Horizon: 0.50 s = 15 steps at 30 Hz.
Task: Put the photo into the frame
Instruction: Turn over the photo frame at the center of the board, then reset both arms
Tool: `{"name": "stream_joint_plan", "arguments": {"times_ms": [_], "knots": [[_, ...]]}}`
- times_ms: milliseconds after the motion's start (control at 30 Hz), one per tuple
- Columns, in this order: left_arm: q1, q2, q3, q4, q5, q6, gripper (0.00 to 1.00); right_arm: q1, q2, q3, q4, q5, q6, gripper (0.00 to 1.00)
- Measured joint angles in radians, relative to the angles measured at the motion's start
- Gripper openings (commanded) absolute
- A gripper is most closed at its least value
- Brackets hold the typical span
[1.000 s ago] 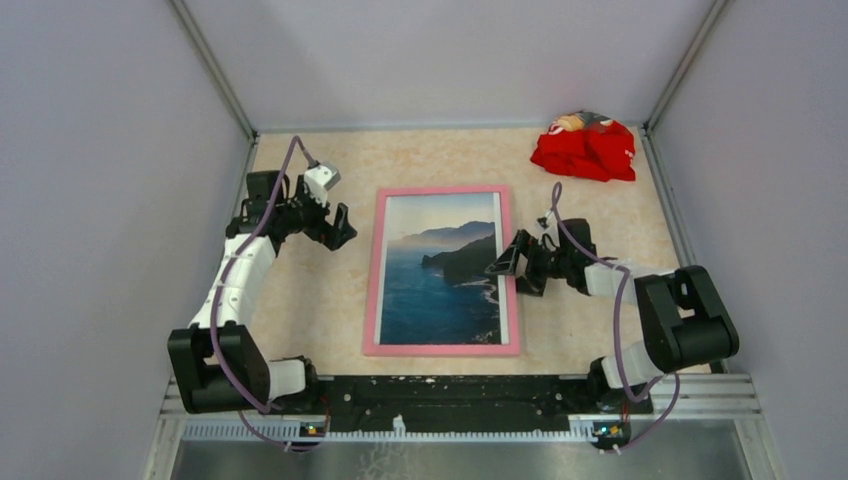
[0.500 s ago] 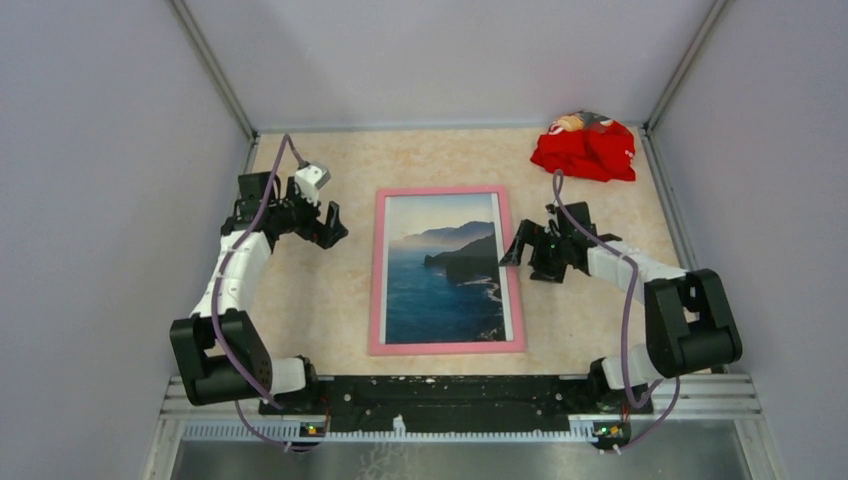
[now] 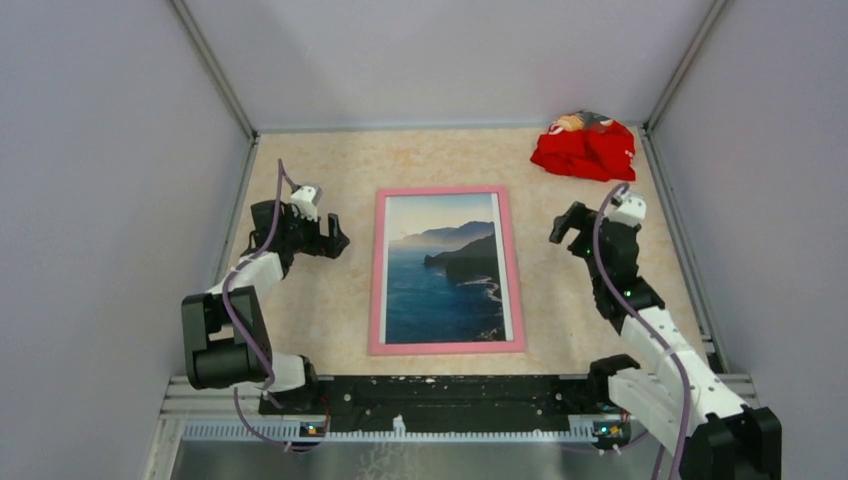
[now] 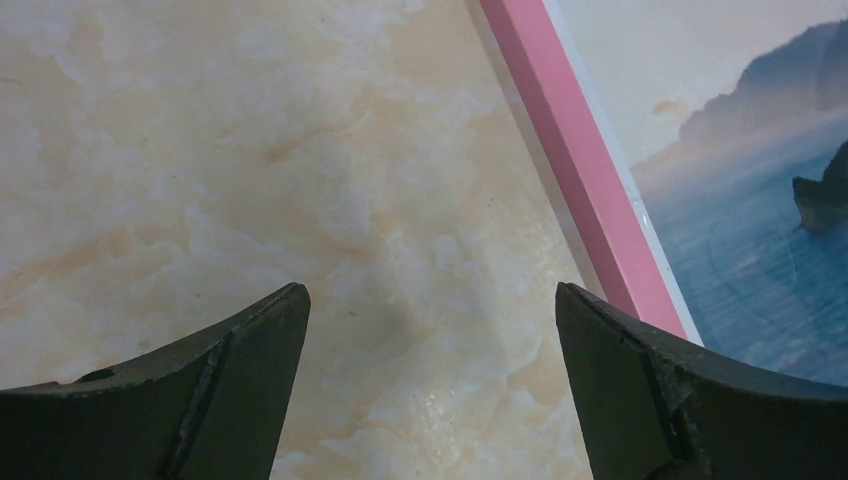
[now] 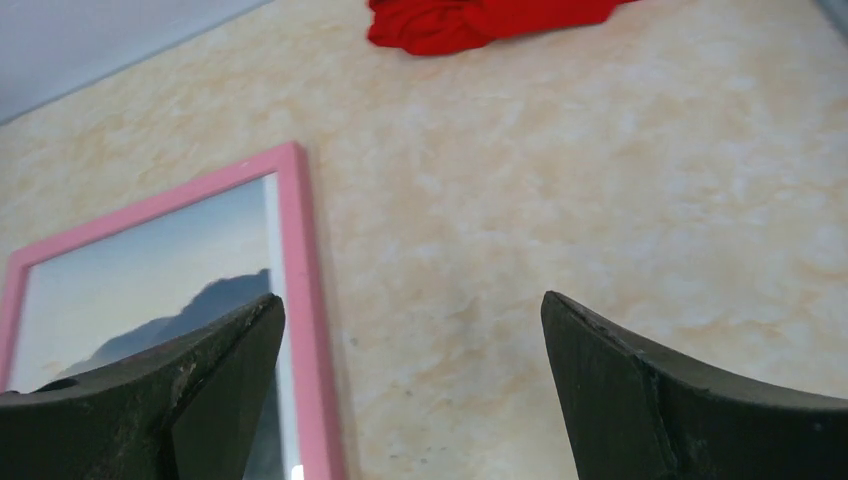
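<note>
Both claws stand spread as wide as I can see them go, and neither has hold of anything. The left gripper [image 3: 333,237] sits to the left of the frame [image 3: 374,270], just off its far left part. Between its dark, curved fingers [image 4: 230,400] there is only bare table top. The right gripper [image 3: 563,224] is on the other side, apart from the frame's right edge, its tips pointing toward the far end of the table. It, too, has nothing between its scuffed black fingers but table surface.

The table [image 3: 440,160] has a glossy, cream and tan marbled look, with soft cloudy veins. The frame is a thin flat rectangle, matte pink, lying flat in the middle of the table with its long sides running near to far. The photo [image 3: 445,270] lies inside the frame face up, filling it. It shows a hazy pale sky at the far end, dark ridged mountains dropping to a headland on the right, and deep blue sea below. A narrow white margin shows along its sides against the pink.

A crumpled red cloth [image 3: 585,148] lies bunched in the far right corner.
</note>
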Motion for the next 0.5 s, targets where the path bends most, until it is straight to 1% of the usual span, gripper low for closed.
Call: {"name": "stream_joint_plan", "arguments": {"times_ms": [100, 200, 333, 500], "knots": [[0.000, 0.008, -0.079, 0.150, -0.027, -0.065, 0.99, 0.000, -0.081, -0.203, 0.231, 0.139, -0.062, 0.99], [0.000, 0.001, -0.194, 0.342, -0.032, -0.104, 0.99, 0.000, -0.090, -0.330, 0.339, 0.242, -0.109, 0.99], [0.000, -0.011, -0.374, 0.641, -0.012, -0.133, 0.99, -0.018, -0.070, -0.370, 0.453, 0.339, -0.147, 0.99], [-0.010, 0.062, -0.428, 0.898, 0.010, -0.140, 0.99, -0.059, 0.026, -0.407, 0.658, 0.372, -0.195, 0.99]]}}
